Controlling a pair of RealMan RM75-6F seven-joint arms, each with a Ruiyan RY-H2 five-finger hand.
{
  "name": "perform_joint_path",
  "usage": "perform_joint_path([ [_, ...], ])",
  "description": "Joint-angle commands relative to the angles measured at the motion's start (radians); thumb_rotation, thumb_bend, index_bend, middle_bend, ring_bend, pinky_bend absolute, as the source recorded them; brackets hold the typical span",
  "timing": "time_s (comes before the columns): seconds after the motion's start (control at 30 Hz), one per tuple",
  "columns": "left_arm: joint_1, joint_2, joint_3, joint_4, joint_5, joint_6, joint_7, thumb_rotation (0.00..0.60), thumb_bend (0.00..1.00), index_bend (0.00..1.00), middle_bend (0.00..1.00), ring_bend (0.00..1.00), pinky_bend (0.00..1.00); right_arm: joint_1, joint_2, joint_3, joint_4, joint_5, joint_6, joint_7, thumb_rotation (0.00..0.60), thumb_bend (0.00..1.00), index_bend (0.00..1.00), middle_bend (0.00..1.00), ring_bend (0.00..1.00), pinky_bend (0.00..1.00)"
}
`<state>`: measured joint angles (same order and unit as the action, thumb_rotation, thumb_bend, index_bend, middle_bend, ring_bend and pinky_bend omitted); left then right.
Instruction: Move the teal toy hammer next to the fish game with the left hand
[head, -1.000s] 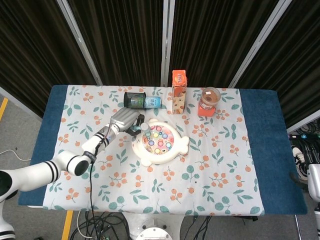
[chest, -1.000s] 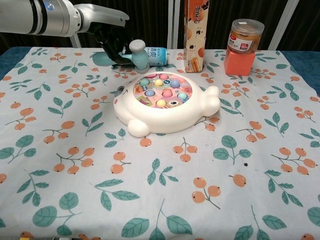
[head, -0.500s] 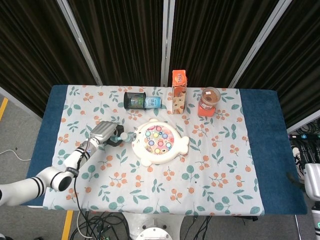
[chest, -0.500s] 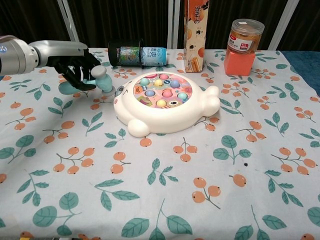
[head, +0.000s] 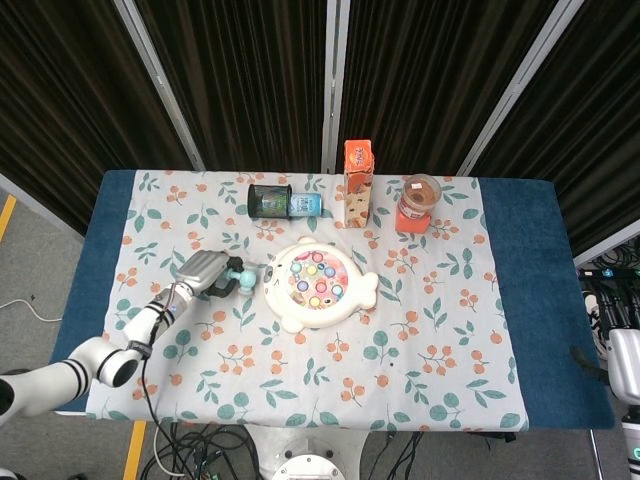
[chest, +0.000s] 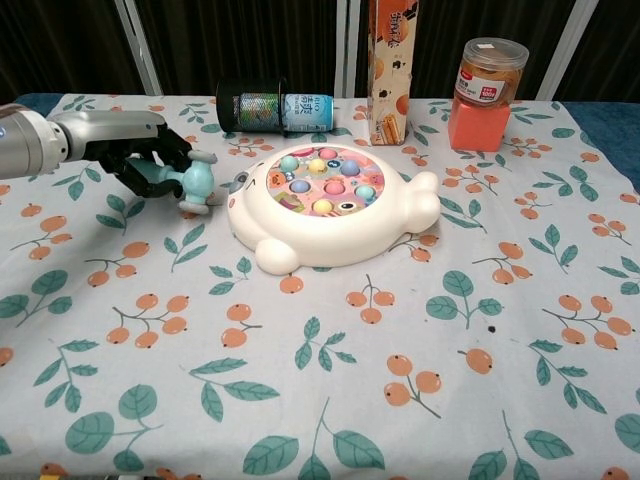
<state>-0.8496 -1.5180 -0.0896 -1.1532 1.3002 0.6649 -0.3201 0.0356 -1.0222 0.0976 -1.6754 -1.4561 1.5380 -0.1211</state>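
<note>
Teal hammer (chest: 193, 182) now lower, beside fish game (chest: 325, 205).

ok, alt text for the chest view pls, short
The robot's left hand holds a teal toy hammer low over a floral tablecloth, just left of a white fish game. Behind stand an orange carton and a lidded jar on an orange box, with a dark can lying on its side.

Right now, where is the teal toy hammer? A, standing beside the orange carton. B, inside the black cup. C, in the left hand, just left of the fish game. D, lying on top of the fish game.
C: the left hand holds the teal toy hammer just left of the fish game.
</note>
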Motion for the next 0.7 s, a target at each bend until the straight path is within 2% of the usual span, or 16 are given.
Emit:
perform_joint_path([
  [0.03, 0.001, -0.002, 0.003, 0.003, 0.009, -0.004, -0.007, 0.6, 0.54, 0.38, 0.43, 0.29, 0.38, 0.0, 0.0, 0.0, 0.0, -0.002, 0.001, 0.001, 0.6, 0.13, 0.0, 0.13, 0.0, 0.01],
  [0.3, 0.015, 0.005, 0.011, -0.006, 0.034, 0.014, -0.01, 0.6, 0.48, 0.35, 0.41, 0.26, 0.37, -0.004, -0.002, -0.002, 0.0, -0.006, 0.008, 0.002, 0.6, 0.14, 0.0, 0.13, 0.0, 0.01],
  [0.43, 0.024, 0.016, 0.014, -0.016, 0.042, 0.024, -0.012, 0.6, 0.37, 0.33, 0.4, 0.25, 0.36, -0.005, -0.003, -0.002, -0.002, -0.011, 0.011, 0.0, 0.6, 0.14, 0.0, 0.13, 0.0, 0.01],
  [0.57, 0.04, 0.032, 0.014, -0.036, 0.039, 0.042, -0.012, 0.6, 0.25, 0.26, 0.34, 0.19, 0.34, -0.007, -0.002, -0.003, -0.005, -0.016, 0.017, -0.003, 0.6, 0.14, 0.0, 0.13, 0.0, 0.01],
  [0.7, 0.085, 0.062, -0.002, -0.068, 0.032, 0.129, -0.008, 0.6, 0.2, 0.16, 0.24, 0.11, 0.28, -0.01, 0.002, -0.004, -0.008, -0.021, 0.023, -0.005, 0.6, 0.14, 0.0, 0.13, 0.0, 0.01],
])
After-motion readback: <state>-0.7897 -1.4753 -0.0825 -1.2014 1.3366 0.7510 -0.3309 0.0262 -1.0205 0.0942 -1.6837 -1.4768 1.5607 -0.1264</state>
